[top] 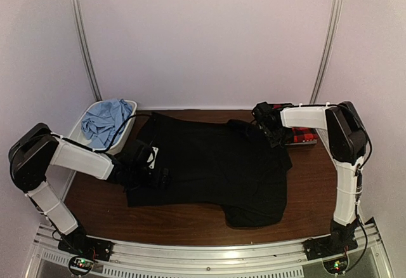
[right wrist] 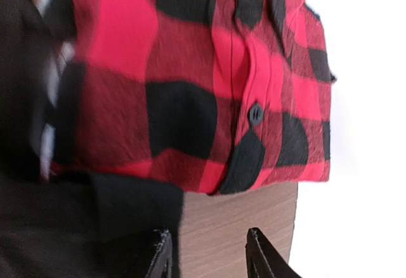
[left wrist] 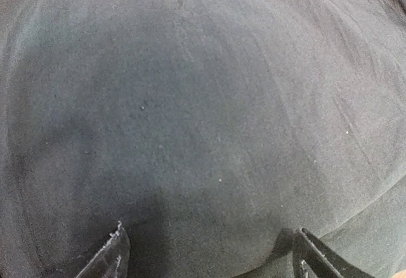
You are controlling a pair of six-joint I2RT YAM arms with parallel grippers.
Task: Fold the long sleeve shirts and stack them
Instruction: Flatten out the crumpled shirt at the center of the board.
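Black shirt (top: 216,170) lying spread on table (top: 317,189), long axis running left-right. Left gripper (left wrist: 209,229) hanging over its left end, jaws spread wide, grasping nothing. Right gripper (right wrist: 208,232) sitting at far-right sleeve beside folded plaid shirt (right wrist: 190,81), jaws parted, wood showing between.

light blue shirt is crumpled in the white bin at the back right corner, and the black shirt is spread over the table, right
Not quite. The light blue shirt is crumpled in the white bin, but the bin stands at the back left corner, not the back right. The top external view shows it. The black shirt is spread over the table, as you say.
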